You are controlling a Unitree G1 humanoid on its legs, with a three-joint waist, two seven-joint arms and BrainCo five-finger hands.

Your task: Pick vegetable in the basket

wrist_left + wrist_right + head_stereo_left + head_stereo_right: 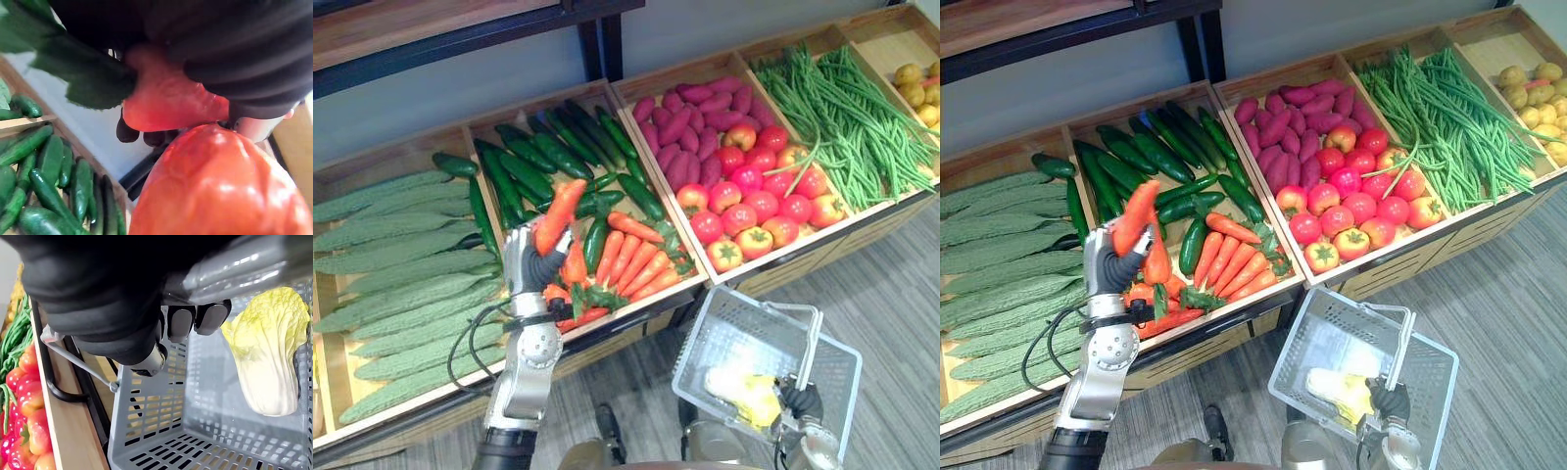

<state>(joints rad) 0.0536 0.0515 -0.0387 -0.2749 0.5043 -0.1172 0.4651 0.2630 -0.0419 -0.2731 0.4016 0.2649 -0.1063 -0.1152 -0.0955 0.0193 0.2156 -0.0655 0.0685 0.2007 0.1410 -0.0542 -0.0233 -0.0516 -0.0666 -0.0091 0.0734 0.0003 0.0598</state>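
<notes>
My left hand [530, 262] is raised above the carrot bin, shut on two orange carrots [557, 215], one of which points up and to the right; the same carrots loom close in the left wrist view. More carrots [631, 259] lie in the bin below. At the lower right my right hand [800, 399] is curled round the handle [254, 269] of a grey plastic basket [744, 338]. A pale yellow-green cabbage [266, 357] lies inside the basket.
A wooden produce stand holds bitter gourds [391, 284] at the left, cucumbers [548, 157], purple sweet potatoes [690, 122], tomatoes [754, 201], long green beans [847, 117] and potatoes [920, 93] at the far right. Grey floor lies in front of it.
</notes>
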